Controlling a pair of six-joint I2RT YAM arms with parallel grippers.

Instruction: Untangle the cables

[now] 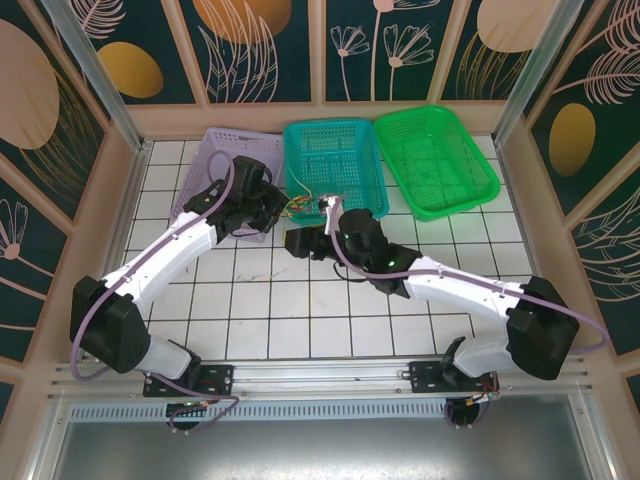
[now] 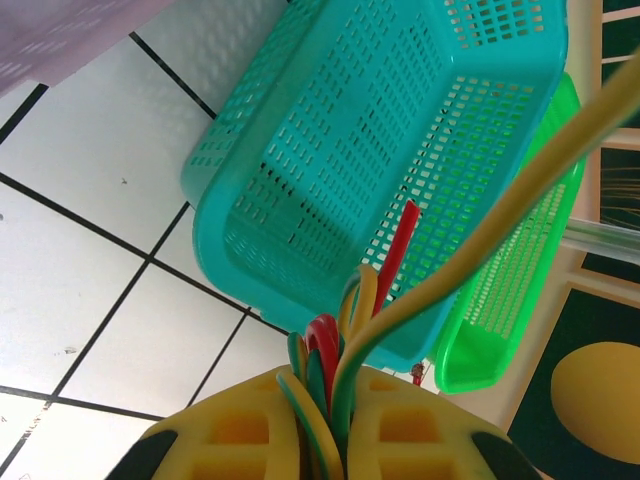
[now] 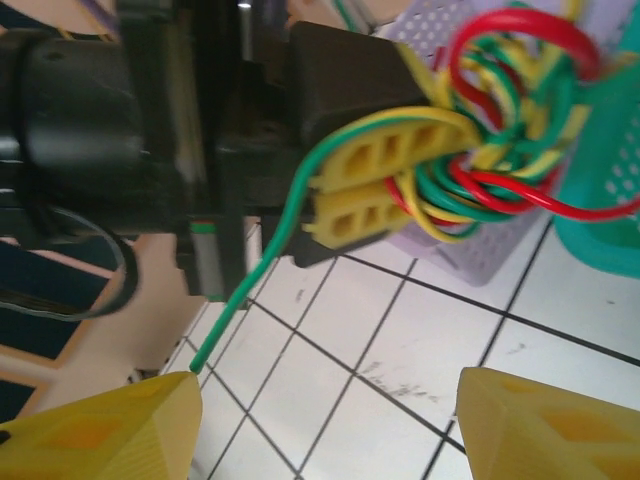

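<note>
Over the white-tiled table (image 1: pixel 280 300), the left gripper (image 2: pixel 315 420) is pinching the limp, light cables (image 3: pixel 500 120) while the right gripper (image 3: pixel 325 420), spread, is facing a loose green end (image 3: pixel 228 318) seemingly worth grabbing.

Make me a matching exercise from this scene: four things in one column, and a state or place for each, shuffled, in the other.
Things:
1. left end effector
2. right end effector
3. teal basket
4. green basket

States or places:
A. right end of the basket row
B. open
C. shut on the cables
D. middle of the basket row

Pairs: 1-C, 2-B, 3-D, 4-A
</note>
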